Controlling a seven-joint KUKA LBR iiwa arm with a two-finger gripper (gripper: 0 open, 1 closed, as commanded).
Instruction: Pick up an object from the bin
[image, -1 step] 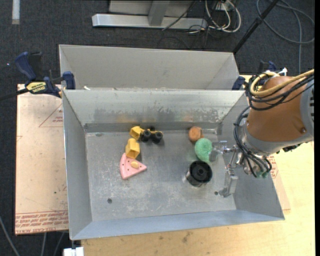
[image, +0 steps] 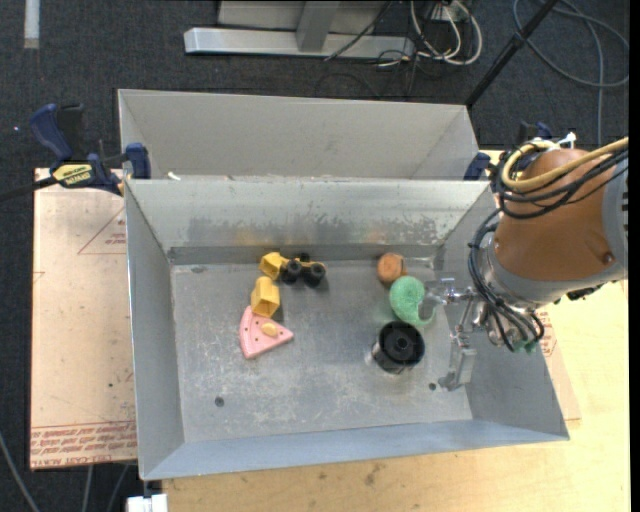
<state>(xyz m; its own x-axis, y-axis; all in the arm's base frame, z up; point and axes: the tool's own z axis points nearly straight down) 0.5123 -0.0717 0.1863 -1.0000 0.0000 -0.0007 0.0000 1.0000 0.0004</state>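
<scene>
My gripper (image: 448, 338) hangs low at the right side of the bin, open, with nothing between its fingers. One fingertip (image: 441, 296) is beside a green rounded lump (image: 407, 298). The other fingertip (image: 451, 380) stands close to the bin floor, to the right of a black round cup-like piece (image: 399, 347). The green lump touches the black piece's upper edge. A small orange ball (image: 389, 266) lies just behind the green lump, near the back wall.
At the back left lie two yellow blocks (image: 266, 295), a small black toy (image: 306, 271) and a pink cheese-like wedge (image: 262, 334). The bin's sloping right wall is right behind the gripper.
</scene>
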